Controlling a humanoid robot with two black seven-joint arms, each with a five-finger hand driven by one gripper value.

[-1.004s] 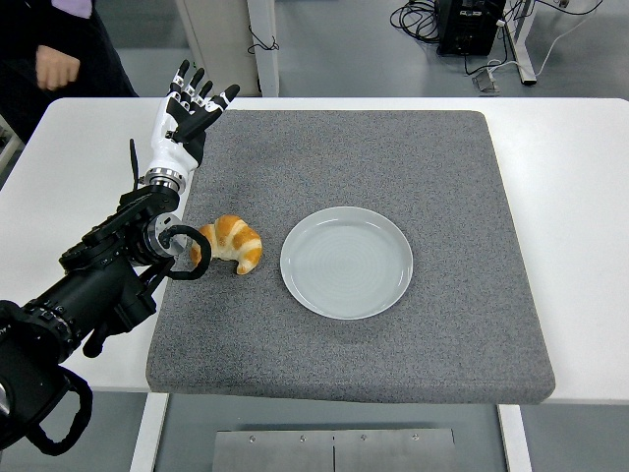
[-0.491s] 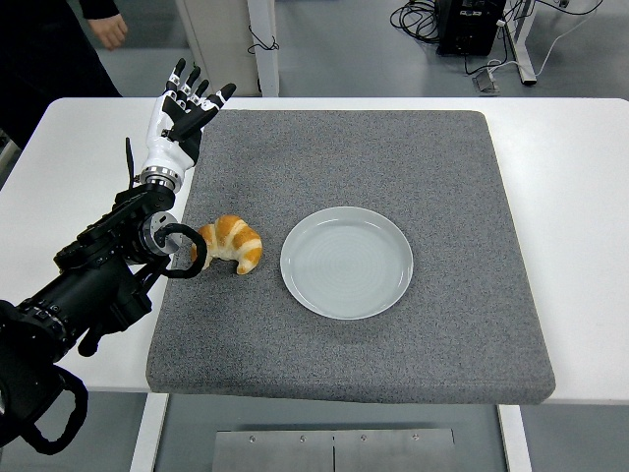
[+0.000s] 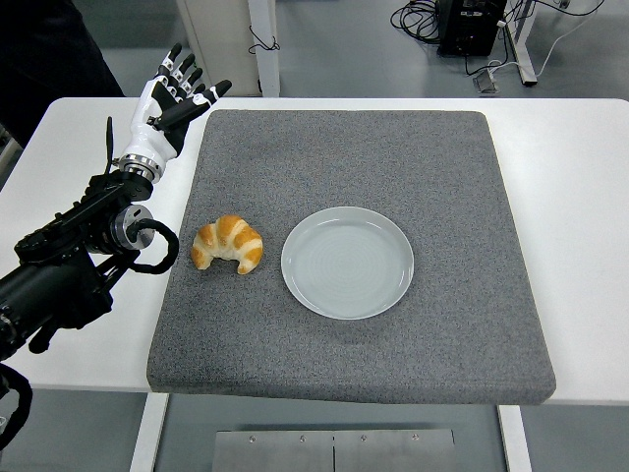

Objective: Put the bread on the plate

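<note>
A white worktop [image 3: 580,197] carries a large grey mat [image 3: 413,167] that covers most of its middle. On the mat lies the bread [image 3: 228,243], a golden croissant with darker brown ridges, curved like a crescent with its tips pointing toward the near edge. It rests left of centre, just beside a round pale grey-blue plate [image 3: 347,262] but not touching it; the plate holds nothing.

The left robot hand [image 3: 169,99] hangs above the far left corner of the mat, well apart from the bread. Its white-and-black fingers [image 3: 183,65] are spread wide, pointing up and away, and it holds nothing. Its black arm [image 3: 69,265] comes in from the left edge, with a loop of black cable [image 3: 157,258] lying near the mat's left side, close to the croissant.

At the top left, a person's dark clothing [image 3: 49,49] shows behind the worktop. Beyond the far edge, black cables [image 3: 418,18] lie on the grey floor beside a dark box [image 3: 470,25]. No readable writing or brand marks show anywhere.
</note>
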